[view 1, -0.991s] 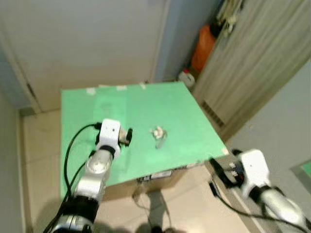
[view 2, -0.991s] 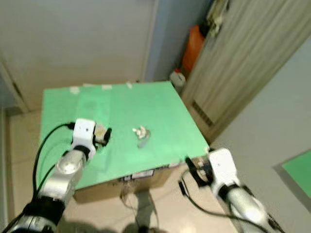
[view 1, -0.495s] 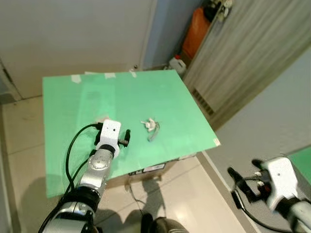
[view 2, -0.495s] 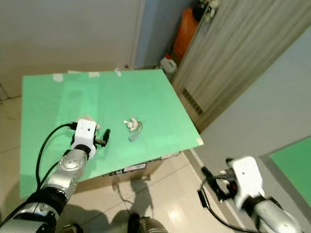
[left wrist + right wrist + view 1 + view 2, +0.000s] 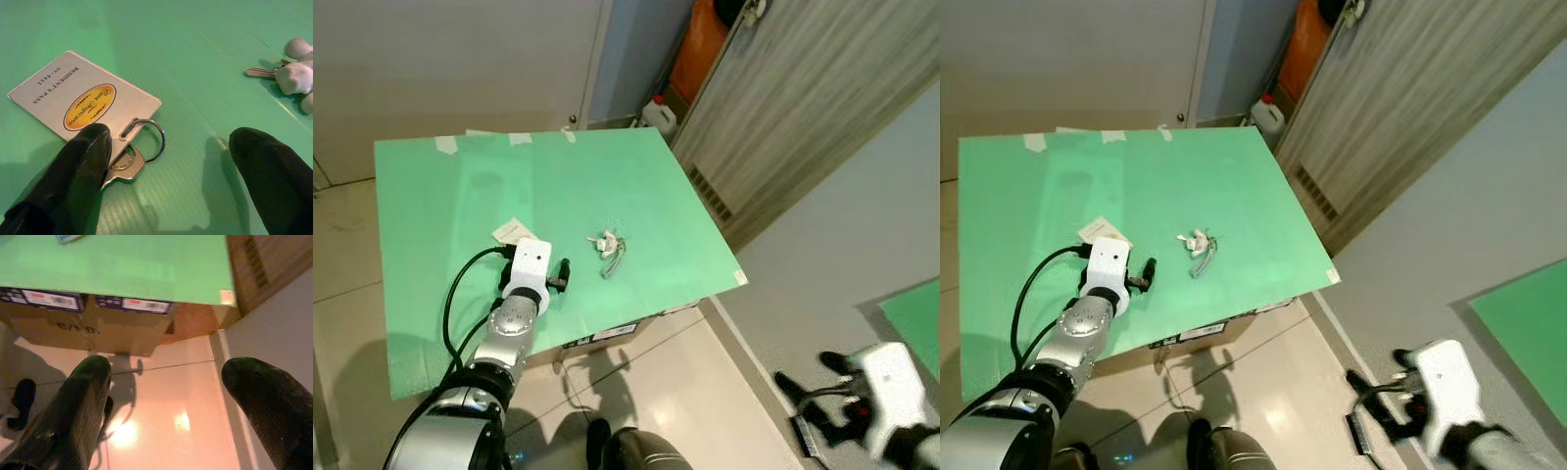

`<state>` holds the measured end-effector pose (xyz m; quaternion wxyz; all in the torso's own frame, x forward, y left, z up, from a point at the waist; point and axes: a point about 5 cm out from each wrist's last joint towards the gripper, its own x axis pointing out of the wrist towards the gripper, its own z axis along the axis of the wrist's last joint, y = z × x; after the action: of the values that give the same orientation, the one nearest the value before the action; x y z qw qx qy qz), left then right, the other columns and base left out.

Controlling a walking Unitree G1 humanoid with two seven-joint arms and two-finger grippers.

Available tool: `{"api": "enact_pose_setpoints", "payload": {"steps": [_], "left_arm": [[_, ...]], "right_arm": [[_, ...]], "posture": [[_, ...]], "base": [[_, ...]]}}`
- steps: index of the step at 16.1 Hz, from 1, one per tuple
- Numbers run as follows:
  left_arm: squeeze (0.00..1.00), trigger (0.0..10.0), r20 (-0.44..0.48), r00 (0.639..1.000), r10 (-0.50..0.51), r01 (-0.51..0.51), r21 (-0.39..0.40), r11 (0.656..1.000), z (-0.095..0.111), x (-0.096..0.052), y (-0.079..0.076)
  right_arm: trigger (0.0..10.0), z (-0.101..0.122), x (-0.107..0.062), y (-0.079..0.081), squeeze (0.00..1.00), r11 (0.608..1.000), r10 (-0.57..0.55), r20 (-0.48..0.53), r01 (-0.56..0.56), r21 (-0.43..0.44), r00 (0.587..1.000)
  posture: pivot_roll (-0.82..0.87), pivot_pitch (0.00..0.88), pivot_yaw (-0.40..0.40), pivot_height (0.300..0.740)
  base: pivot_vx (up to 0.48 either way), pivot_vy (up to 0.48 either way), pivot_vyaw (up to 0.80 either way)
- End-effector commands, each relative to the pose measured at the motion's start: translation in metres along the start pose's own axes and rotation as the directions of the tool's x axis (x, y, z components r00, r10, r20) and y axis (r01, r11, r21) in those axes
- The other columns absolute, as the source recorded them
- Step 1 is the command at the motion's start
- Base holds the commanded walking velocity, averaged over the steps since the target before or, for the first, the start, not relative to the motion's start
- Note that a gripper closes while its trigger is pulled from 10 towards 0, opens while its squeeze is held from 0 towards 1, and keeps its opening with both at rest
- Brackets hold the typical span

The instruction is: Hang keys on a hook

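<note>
- Here, the flat green board that tops a set of brown cardboard boxes serves as the landmark; it sits on a pale tiled floor.
- The left gripper hovers low over the near part of the green board, its two black fingers spread wide apart and holding nothing.
- A white rectangular resident-pass card with a yellow oval badge lies flat on the green board, just ahead of the left gripper.
- A thin silver split ring threads through the card's slot and carries a silver metal key; one black finger overlaps the key's edge in the wrist view, though contact cannot be told.
- A second bunch of silver keys with a white rounded charm lies near the middle of the green board, apart from the card and beyond the left gripper's other finger.
- The right gripper hangs off the green board's near right corner, above the floor, fingers parted and empty.
- Beyond the far edge of the green board stand a white plastic bottle and an orange container, beside a grey wood-grain panel wall.
- Strips of pale tape mark the green board's far edge.
</note>
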<state>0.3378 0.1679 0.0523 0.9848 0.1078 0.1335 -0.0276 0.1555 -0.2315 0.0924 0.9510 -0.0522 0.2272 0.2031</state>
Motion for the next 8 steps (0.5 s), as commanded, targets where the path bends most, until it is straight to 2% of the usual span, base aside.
{"api": "enact_pose_setpoints", "payload": {"steps": [1,2,3,5,6,8], "left_arm": [[0.00,9.0,-0.047,0.998,-0.029,0.029,0.009,1.000,-0.010,-0.002,-0.010],[0.00,0.0,-0.055,0.998,-0.032,0.032,0.005,0.999,-0.011,-0.002,-0.010],[0.00,0.0,-0.070,0.997,-0.036,0.035,-0.004,0.999,-0.013,-0.002,-0.011],[0.00,0.0,-0.089,0.995,-0.044,0.044,-0.005,0.999,-0.015,-0.002,-0.012],[0.00,0.0,-0.111,0.992,-0.060,0.060,-0.007,0.998,-0.017,-0.002,-0.014],[0.00,0.0,-0.129,0.989,-0.066,0.067,0.002,0.998,-0.018,-0.002,-0.015]], "right_arm": [[10.0,-0.012,0.004,0.001,0.00,1.000,-0.012,-0.042,0.012,0.008,0.999],[10.0,-0.017,0.009,0.003,0.00,1.000,-0.012,-0.048,0.012,0.013,0.999],[10.0,-0.026,0.019,0.006,0.00,1.000,-0.011,-0.061,0.012,0.021,0.998],[10.0,-0.031,0.028,0.008,0.00,1.000,-0.011,-0.071,0.013,0.026,0.997],[10.0,-0.035,0.040,0.011,0.00,0.999,-0.010,-0.079,0.012,0.030,0.997],[10.0,-0.032,0.037,0.008,0.00,1.000,-0.012,-0.072,0.014,0.024,0.997]], "posture": [[-0.40,0.246,-0.289,0.740],[-0.40,0.249,-0.287,0.740],[-0.40,0.249,-0.285,0.740],[-0.40,0.250,-0.284,0.740],[-0.39,0.251,-0.281,0.740],[-0.39,0.252,-0.282,0.740]], "base": [[0.000,0.000,0.00],[0.000,0.000,0.00],[0.000,0.000,0.00],[0.000,0.000,0.00],[0.000,0.000,0.00],[0.000,0.000,0.00]]}}
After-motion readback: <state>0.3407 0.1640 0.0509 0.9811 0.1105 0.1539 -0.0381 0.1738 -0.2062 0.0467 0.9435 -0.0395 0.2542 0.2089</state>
